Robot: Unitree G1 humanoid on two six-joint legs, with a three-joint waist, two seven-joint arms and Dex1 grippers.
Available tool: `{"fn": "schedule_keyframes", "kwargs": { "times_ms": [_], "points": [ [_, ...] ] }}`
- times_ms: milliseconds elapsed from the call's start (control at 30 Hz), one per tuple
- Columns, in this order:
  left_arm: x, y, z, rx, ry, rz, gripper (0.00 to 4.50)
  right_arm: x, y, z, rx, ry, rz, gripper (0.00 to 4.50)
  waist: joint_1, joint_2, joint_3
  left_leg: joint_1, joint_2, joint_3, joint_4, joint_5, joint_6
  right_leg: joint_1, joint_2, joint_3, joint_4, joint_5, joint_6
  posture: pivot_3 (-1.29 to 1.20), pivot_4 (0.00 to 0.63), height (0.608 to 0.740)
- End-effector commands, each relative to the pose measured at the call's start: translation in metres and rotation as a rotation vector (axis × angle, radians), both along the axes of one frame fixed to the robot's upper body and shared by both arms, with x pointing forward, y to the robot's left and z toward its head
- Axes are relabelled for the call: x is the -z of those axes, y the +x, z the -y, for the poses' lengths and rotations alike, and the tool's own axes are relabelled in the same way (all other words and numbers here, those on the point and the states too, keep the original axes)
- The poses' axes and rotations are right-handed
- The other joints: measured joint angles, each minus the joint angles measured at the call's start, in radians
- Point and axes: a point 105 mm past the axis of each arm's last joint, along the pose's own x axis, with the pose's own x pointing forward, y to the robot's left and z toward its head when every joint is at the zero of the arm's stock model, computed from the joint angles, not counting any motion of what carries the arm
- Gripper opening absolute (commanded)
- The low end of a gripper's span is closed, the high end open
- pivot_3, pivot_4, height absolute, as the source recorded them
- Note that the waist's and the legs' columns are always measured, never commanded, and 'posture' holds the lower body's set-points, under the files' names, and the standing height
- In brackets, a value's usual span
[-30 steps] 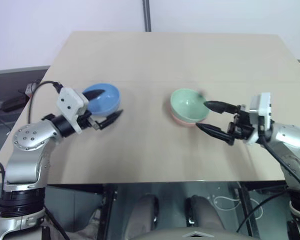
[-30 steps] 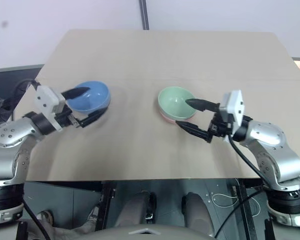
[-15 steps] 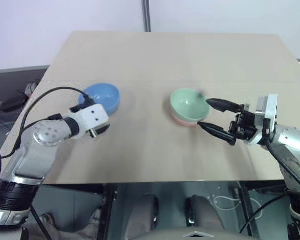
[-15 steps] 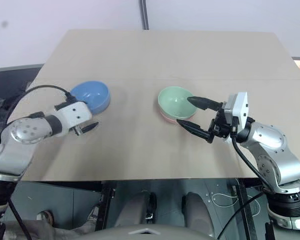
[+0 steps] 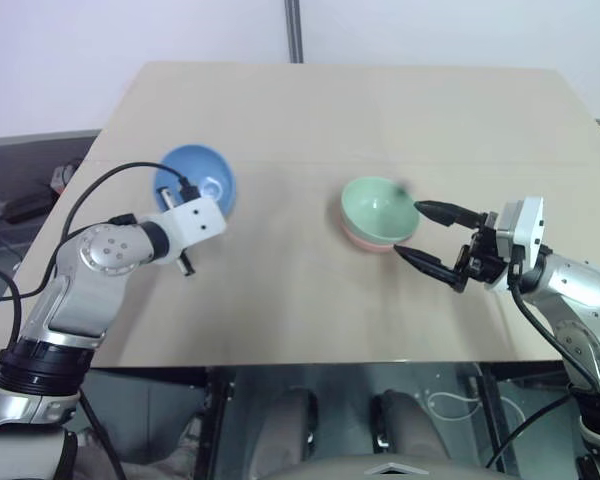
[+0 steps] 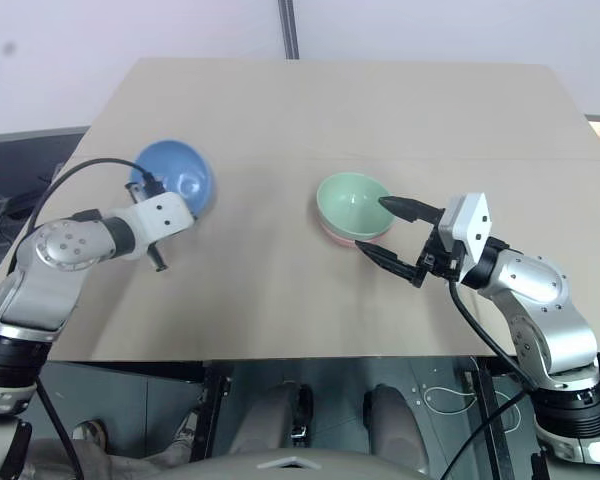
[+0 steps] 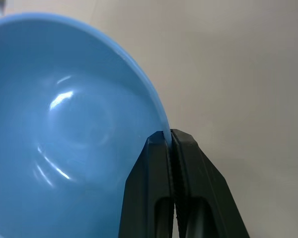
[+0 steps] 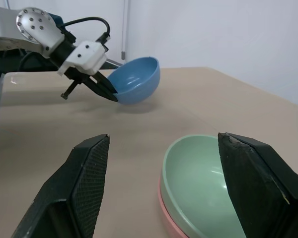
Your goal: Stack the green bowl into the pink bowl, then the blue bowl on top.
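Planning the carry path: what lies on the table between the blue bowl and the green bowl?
Nothing: in the left eye view, only bare table lies between the blue bowl and the green bowl.

The small salmon-pink plastic bowl (image 8: 175, 214) shows just a thin rim under the pale mint-green plastic bowl (image 8: 201, 183) nested inside it. The wrist view's edge crops the sky-blue plastic bowl (image 7: 64, 139).

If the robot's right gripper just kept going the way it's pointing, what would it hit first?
Most likely the green bowl, nested in the pink bowl: it sits just ahead between the open right gripper's fingers. Exact depth is uncertain.
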Motion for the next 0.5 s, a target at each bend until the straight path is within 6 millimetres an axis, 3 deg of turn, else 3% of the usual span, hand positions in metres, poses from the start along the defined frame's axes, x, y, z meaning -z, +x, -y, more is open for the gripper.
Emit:
{"fn": "schedule_keyframes", "kwargs": {
  "times_ms": [33,67,167,233,433,500],
  "points": [
    [-0.049,-0.009,0.063,0.284,-0.074,0.122,0.02,-0.01,-0.008,0.0,0.013,0.017,0.046,3.78,0.007,-0.001,0.0,-0.001,0.0,0.0,0.001,0.0,0.0,0.0,0.0,0.0,0.0,0.0,0.0,0.0,0.15,0.74],
    [-0.054,-0.01,0.073,0.322,-0.084,0.131,0.02,-0.01,-0.009,0.001,0.019,0.018,0.045,3.78,0.012,-0.001,0.0,-0.001,0.0,0.0,0.001,0.0,0.0,0.0,0.0,0.0,0.0,0.0,0.0,0.0,0.15,0.74],
    [-0.068,-0.013,0.125,0.527,-0.129,0.151,0.02,-0.008,-0.014,0.01,0.071,0.02,0.039,3.78,0.026,-0.001,0.0,-0.001,-0.001,-0.001,0.004,0.0,0.0,0.001,0.001,-0.001,0.001,0.0,0.0,0.0,0.15,0.74],
    [-0.069,-0.013,0.143,0.603,-0.131,0.157,0.02,-0.008,-0.015,0.014,0.1,0.023,0.038,3.78,0.021,-0.001,0.0,-0.001,-0.002,-0.001,0.005,0.0,0.0,0.002,0.001,-0.001,0.001,0.0,0.0,0.0,0.15,0.74],
    [-0.06,-0.011,0.176,0.759,-0.111,0.139,0.02,-0.01,-0.019,0.02,0.163,0.029,0.053,3.78,0.005,-0.001,0.001,0.001,0.0,0.001,0.005,0.0,0.0,0.001,0.005,0.003,0.004,0.0,0.0,0.0,0.15,0.74],
    [-0.057,-0.008,0.183,0.794,-0.104,0.145,0.68,-0.009,-0.021,0.021,0.176,0.023,0.054,3.78,0.0,-0.001,0.001,0.001,0.001,0.001,0.005,0.0,0.0,0.0,0.005,0.003,0.006,0.0,0.0,0.0,0.15,0.74]
  ]
}}
